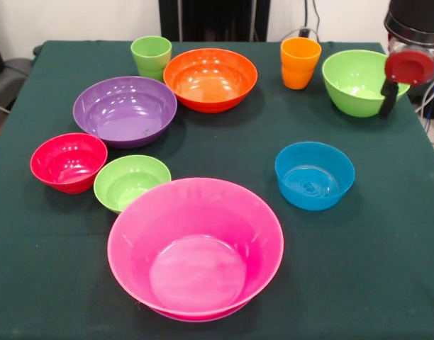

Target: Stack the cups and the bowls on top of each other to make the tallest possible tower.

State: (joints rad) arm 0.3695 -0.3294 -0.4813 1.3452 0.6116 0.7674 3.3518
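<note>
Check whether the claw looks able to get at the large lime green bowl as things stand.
Probably yes. The claw hangs right at the large lime green bowl, over its rim, and nothing lies in the bowl. The orange cup stands apart beside it. Whether the claw is open is unclear.

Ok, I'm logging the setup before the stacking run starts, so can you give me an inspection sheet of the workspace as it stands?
Surface: table under a dark green cloth.
Job's things: pink bowl nearest the camera, empty, nothing stacked; purple bowl, orange bowl, large green bowl, blue bowl, red bowl and small green bowl all upright and single; green cup and orange cup stand at the far side.
Clutter: nothing seen.
Grippers: gripper hangs at the large green bowl's rim; open or shut cannot be told.
Cables: cables off the table's edge beside the arm.
Surroundings: pale wall, black pedestal behind the table.
</note>
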